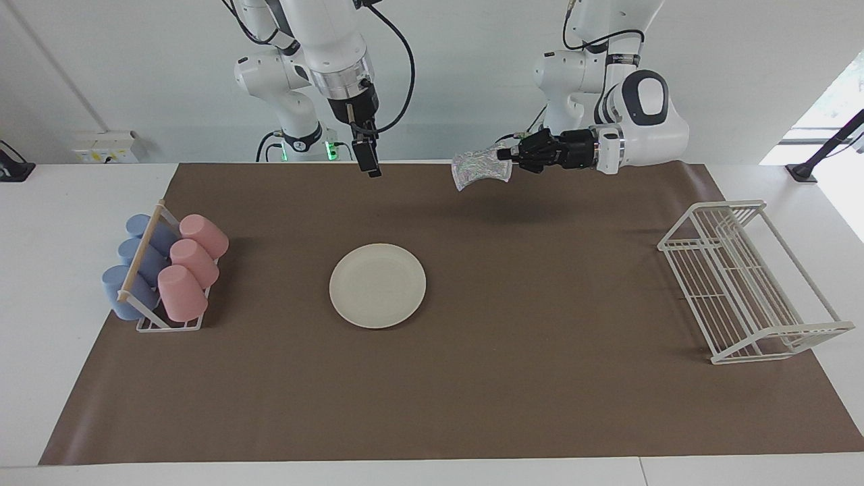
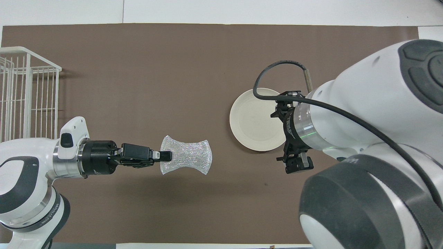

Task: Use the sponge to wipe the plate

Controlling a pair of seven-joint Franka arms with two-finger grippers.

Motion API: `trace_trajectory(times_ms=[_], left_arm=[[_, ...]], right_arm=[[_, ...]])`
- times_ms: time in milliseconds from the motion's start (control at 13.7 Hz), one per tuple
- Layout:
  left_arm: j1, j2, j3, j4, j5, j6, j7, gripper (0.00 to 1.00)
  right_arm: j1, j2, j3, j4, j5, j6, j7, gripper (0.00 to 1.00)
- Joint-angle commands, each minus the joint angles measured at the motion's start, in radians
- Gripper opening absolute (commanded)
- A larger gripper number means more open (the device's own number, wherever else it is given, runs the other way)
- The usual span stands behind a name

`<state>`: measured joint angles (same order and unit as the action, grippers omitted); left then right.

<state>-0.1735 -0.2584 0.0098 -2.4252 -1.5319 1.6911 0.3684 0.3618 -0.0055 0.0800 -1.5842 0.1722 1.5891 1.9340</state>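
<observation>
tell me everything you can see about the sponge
The sponge is a small silvery-grey, sparkly pad with a crinkled, soft-looking surface, roughly rectangular with pinched-in long sides. It hangs in the air, clamped at one short end by the shut jaws of the left gripper, the rest sticking out free and roughly level. It is over the bare brown mat, short of the plate, touching only the gripper.

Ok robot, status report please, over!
Left gripper shut on the sponge, up over the mat. Right gripper open, waiting. Plate flat, unwiped. Nothing in the way.
</observation>
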Motion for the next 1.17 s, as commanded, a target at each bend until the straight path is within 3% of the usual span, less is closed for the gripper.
trace_trajectory(times_ms=[0,292,438,802,1094], left_arm=[[-0.055,-0.005,0.012,-0.018,-0.028,0.024,0.046,0.00],[-0.061,-0.005,0.010,-0.017,-0.027,0.010,0.055,0.00],[-0.072,-0.005,0.009,-0.017,-0.027,0.007,0.055,0.00],[-0.073,-0.008,0.010,-0.020,-0.017,-0.007,0.058,0.00],[-0.069,-0.008,0.012,-0.020,-0.014,-0.008,0.055,0.00]], right_arm=[[0.019,-0.027,0.012,-0.040,0.003,0.055,0.003,1.00],[0.051,-0.040,0.014,-0.071,0.059,0.129,0.055,1.00],[0.118,-0.044,0.014,-0.076,0.061,0.141,0.068,1.00],[0.256,-0.030,0.014,-0.161,0.082,0.409,0.330,1.00],[0.266,-0.062,0.014,-0.220,0.079,0.359,0.303,1.00]])
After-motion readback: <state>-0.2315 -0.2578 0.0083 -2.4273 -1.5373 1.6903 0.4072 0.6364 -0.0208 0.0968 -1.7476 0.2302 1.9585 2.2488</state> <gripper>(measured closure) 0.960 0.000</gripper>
